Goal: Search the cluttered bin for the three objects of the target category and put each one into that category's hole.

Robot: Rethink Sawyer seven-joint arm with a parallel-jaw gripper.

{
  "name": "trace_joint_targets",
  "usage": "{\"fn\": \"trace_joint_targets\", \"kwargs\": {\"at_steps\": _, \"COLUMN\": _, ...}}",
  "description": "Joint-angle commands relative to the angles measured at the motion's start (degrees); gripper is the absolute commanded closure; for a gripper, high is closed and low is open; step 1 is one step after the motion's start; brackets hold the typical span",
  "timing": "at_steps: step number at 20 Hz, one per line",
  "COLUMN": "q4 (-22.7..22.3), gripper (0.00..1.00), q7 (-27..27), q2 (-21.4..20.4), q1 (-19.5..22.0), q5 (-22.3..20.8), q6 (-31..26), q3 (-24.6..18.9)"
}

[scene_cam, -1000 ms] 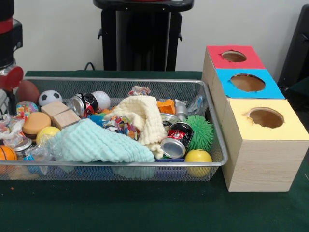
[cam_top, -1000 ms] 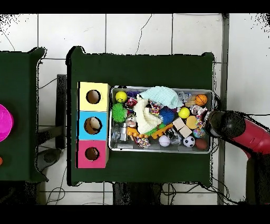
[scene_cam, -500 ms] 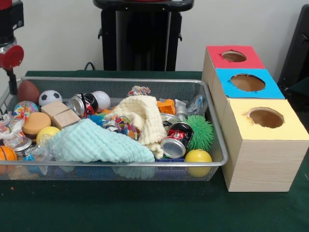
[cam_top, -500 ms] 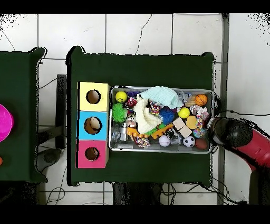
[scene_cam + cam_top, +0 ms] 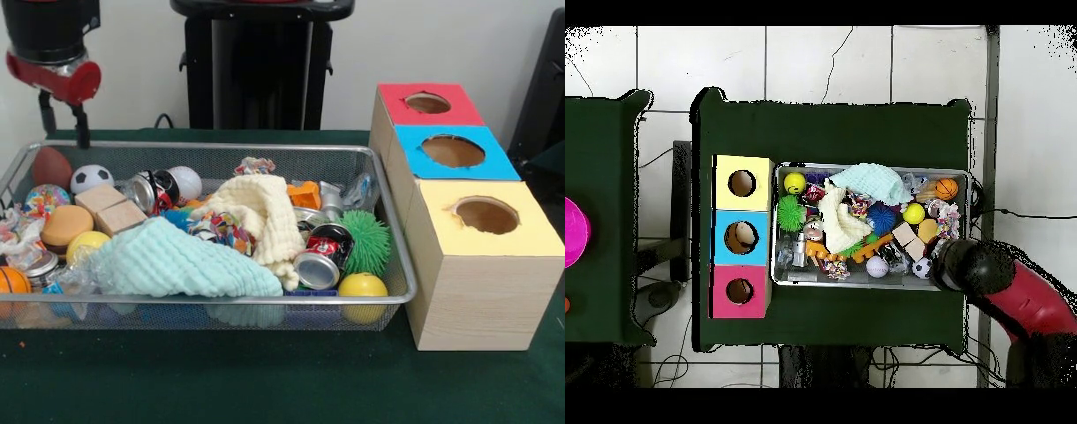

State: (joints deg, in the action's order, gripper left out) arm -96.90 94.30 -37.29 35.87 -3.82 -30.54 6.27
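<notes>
Wire bin [image 5: 388, 296] sits on green surface [image 5: 265, 380], crammed w/ clutter: mint cloth [image 5: 177, 261], cream cloth [image 5: 260, 212], crushed can [image 5: 322, 256], green spiky ball [image 5: 369, 240], yellow ball [image 5: 363, 287], soccer ball [image 5: 91, 177]; just beside bin, box row w/ yellow hole [image 5: 486, 215], blue hole [image 5: 453, 151], red hole [image 5: 427, 103]; gripper [image 5: 62, 119] hangs above bin's far corner, holding nothing; fingers apart.

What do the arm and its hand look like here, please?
In the front view, the arm's end is a black cylinder with a red ring at its base. The hand below it has two thin dark fingers. From overhead, the arm is red, with a rounded black end section. No cables or markings are visible.
</notes>
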Motion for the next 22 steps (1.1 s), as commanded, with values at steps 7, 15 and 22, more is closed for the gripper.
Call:
{"fn": "trace_joint_targets", "kwargs": {"at_steps": 7, "q4": -6.43, "gripper": 0.0, "q7": 17.32, "q2": 4.08, "q1": -6.81, "q5": 6.26, "q6": 9.9, "q3": -0.16}}
{"fn": "trace_joint_targets", "kwargs": {"at_steps": 15, "q4": -2.63, "gripper": 0.0, "q7": -0.05, "q2": 3.34, "q1": -4.14, "q5": -4.56, "q6": 12.01, "q3": -5.75}}
{"fn": "trace_joint_targets", "kwargs": {"at_steps": 22, "q4": 0.51, "gripper": 0.0, "q7": -19.76, "q2": 3.21, "q1": 7.99, "q5": -18.41, "q6": 6.18, "q3": -19.74}}
